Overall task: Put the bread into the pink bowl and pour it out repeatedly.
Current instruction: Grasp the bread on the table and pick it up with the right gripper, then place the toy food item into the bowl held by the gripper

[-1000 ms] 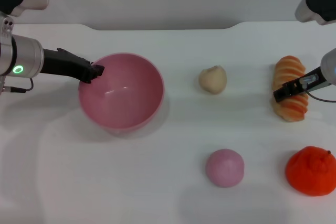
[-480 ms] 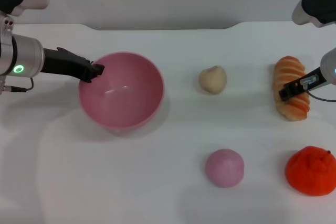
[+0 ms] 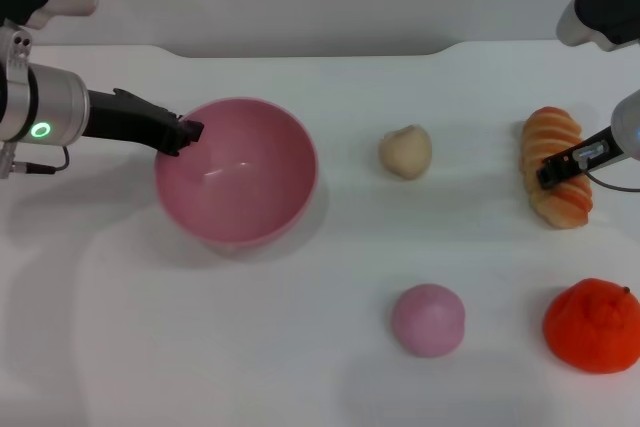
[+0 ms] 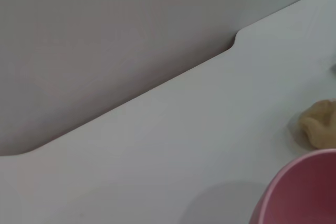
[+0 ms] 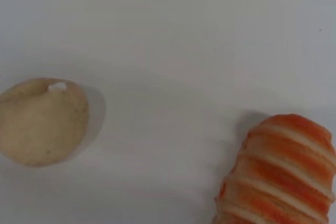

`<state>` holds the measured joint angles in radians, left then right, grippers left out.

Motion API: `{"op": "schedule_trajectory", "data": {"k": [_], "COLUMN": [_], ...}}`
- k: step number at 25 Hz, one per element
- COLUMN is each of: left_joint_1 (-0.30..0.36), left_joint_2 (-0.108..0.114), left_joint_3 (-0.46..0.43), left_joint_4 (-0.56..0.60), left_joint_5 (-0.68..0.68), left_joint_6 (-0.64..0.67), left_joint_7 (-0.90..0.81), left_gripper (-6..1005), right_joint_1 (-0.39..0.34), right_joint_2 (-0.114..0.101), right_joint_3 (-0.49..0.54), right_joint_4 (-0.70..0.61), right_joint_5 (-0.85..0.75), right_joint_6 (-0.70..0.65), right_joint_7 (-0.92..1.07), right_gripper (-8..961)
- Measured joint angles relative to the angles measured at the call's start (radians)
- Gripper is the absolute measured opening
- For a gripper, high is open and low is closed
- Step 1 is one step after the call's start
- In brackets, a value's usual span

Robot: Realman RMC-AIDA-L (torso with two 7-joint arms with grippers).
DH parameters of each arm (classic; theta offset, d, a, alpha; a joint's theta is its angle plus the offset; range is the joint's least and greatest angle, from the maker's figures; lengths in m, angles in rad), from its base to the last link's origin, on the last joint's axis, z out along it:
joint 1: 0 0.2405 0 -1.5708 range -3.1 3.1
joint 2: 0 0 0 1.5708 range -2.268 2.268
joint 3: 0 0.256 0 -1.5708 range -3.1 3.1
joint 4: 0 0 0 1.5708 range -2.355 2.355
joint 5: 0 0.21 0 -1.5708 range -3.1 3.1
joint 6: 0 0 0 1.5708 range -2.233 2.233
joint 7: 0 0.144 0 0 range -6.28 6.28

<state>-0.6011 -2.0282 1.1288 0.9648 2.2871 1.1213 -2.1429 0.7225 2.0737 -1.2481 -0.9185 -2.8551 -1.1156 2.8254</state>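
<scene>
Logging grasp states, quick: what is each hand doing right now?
Left hand: at the bowl's rim; closed on it.
Right hand: over the bread; open or closed cannot be told.

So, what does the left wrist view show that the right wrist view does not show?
Only the left wrist view shows the rim of the round glossy pink plastic bowl and the notched back edge of the white table. Only the right wrist view shows the elongated toy bread with orange-and-tan stripes. Both show the small round cream bun, cut off at the edge in each.
</scene>
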Motion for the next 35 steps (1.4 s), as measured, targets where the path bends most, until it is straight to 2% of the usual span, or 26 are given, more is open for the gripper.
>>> {"op": "schedule_trajectory", "data": {"k": [11,16,21,29,35], "left_joint_1": [-0.001,0.000,0.004,-0.004,-0.015], "left_joint_2": [0.000,0.002,0.005,0.000,-0.007], "left_joint_3": [0.000,0.000,0.000,0.000,0.000], "left_joint_4": [-0.001,-0.001,-0.002,-0.002,-0.002], "left_joint_5": [0.000,0.000,0.000,0.000,0.000], "left_joint_6": [-0.008,-0.013,-0.023,-0.026,-0.026], "left_joint_7": [0.000,0.000,0.000,0.000,-0.002], "left_gripper": [49,49,49,49,50], "right_joint_1": [0.000,-0.007,-0.023,-0.012,0.029], "right_joint_2": [-0.001,0.000,0.003,0.004,0.007], "right_joint_3": [0.000,-0.006,-0.036,-0.200,-0.335], "right_joint_4": [-0.028,-0.111,-0.257,-0.541,-0.589], "right_joint_5": [0.000,0.003,0.013,0.085,0.131], "right_joint_6": [0.013,0.021,0.020,0.012,0.046], "right_joint_7": [-0.003,-0.003,-0.003,-0.003,-0.003], "right_gripper": [235,204,168,147,141]}}
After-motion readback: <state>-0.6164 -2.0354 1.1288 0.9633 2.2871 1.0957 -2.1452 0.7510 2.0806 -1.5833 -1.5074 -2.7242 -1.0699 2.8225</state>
